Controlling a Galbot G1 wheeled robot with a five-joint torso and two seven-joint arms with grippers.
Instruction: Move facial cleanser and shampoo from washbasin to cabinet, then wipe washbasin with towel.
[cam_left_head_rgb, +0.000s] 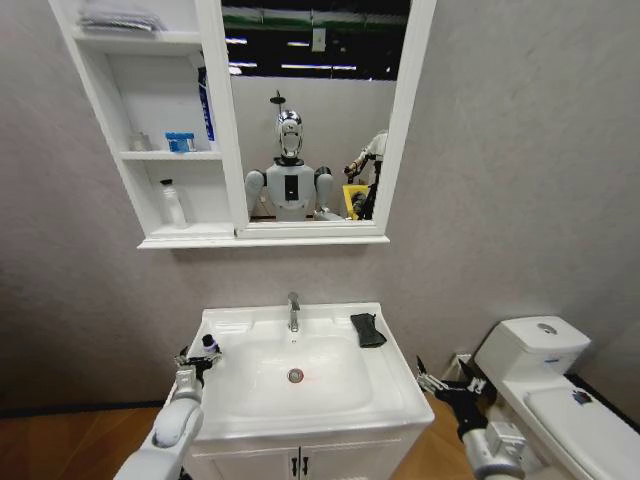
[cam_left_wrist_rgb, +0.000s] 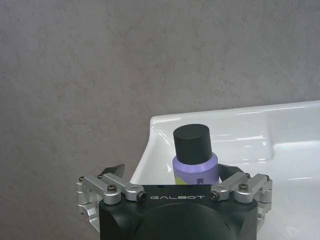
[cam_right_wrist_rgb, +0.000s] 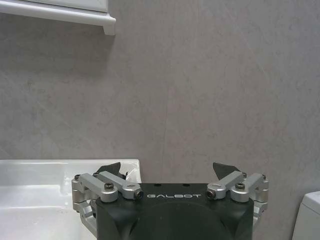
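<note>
Washbasin (cam_left_head_rgb: 330, 405): white, lower centre of the head view, chrome tap at its back edge.
Left gripper (cam_left_head_rgb: 197, 352): at the basin's left rear corner, lower left of frame, fingers spread on either side of a purple bottle (cam_left_wrist_rgb: 195, 169) with a black cap; whether they touch it cannot be told.
Right gripper (cam_left_head_rgb: 438, 381): lower right of frame, just off the basin's right edge, jaws apart and holding nothing.
Towel (cam_left_head_rgb: 367, 329): dark cloth on the basin's right rear rim.
Cabinet (cam_left_head_rgb: 165, 120): upper left of frame, small items on its shelves, beside the mirror (cam_left_head_rgb: 310, 110).
Toilet (cam_left_head_rgb: 545, 385): far lower right.
</note>
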